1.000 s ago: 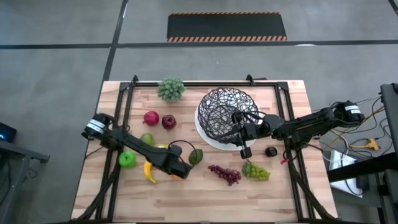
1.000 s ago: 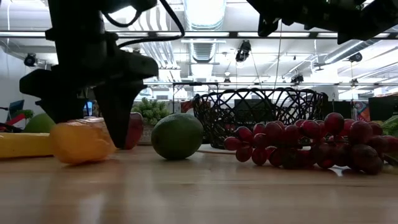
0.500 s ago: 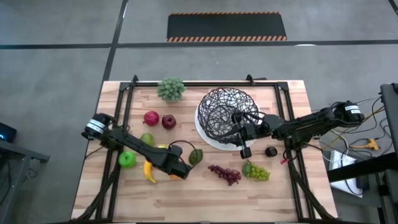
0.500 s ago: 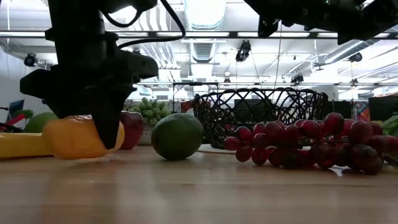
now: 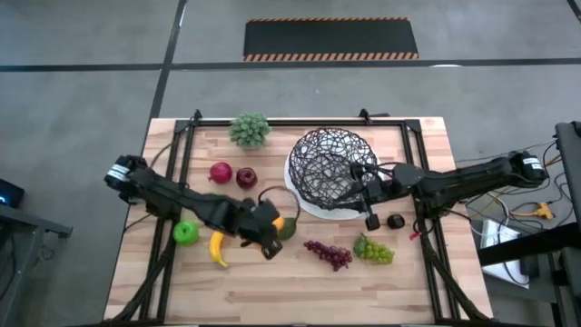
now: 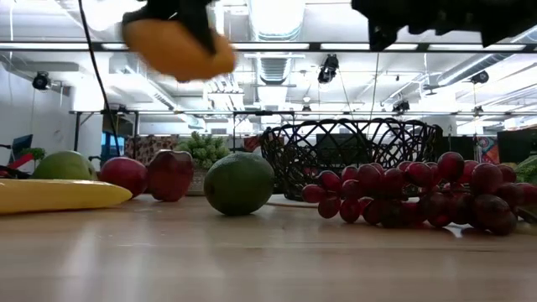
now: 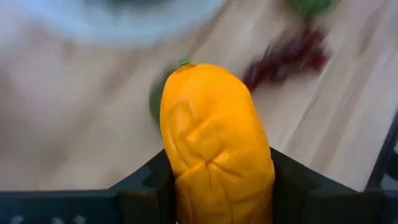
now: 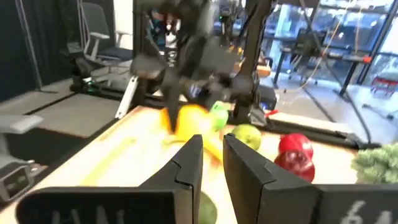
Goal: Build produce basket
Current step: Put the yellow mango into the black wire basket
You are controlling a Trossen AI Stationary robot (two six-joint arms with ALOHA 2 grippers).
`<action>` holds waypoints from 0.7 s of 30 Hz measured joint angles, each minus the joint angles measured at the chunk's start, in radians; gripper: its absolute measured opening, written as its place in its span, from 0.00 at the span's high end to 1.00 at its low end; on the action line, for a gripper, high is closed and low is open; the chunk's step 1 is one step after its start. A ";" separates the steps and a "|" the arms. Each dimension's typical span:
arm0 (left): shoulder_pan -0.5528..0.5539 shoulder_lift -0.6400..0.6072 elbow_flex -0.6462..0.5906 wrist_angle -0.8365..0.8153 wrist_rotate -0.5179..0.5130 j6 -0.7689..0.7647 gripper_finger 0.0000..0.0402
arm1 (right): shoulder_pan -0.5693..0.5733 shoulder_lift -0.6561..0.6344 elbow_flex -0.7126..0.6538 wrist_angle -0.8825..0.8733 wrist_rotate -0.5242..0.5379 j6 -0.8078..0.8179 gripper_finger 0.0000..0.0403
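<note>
Two dark, cable-trailing jointed arms

Support was a light wooden table [image 5: 227, 291] with a black frame along its edges. Resting on it: potted plant [image 5: 250, 129], two red apples [image 5: 221, 172], green apple [image 5: 185, 233], banana [image 5: 218, 250], avocado [image 5: 287, 229], purple grapes [image 5: 329, 253], green grapes [image 5: 374, 250], and the wire basket [image 5: 329, 163] on its white plate.

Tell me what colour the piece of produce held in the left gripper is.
Orange, with a small green tip; the left wrist view shows it best.
</note>
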 joint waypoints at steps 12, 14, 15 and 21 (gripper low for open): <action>0.223 -0.004 0.026 0.385 0.011 0.734 0.60 | 0.041 -0.108 -0.067 0.032 -0.014 0.017 0.87; 0.265 0.010 0.026 0.445 0.038 0.800 0.59 | 0.046 -0.115 -0.069 0.032 -0.014 0.017 0.87; 0.285 0.017 0.025 0.457 0.043 0.824 0.59 | 0.050 -0.116 -0.069 0.033 -0.014 0.017 0.87; 0.397 0.068 0.025 0.569 0.054 0.859 0.59 | 0.064 -0.119 -0.069 0.033 -0.014 0.016 0.87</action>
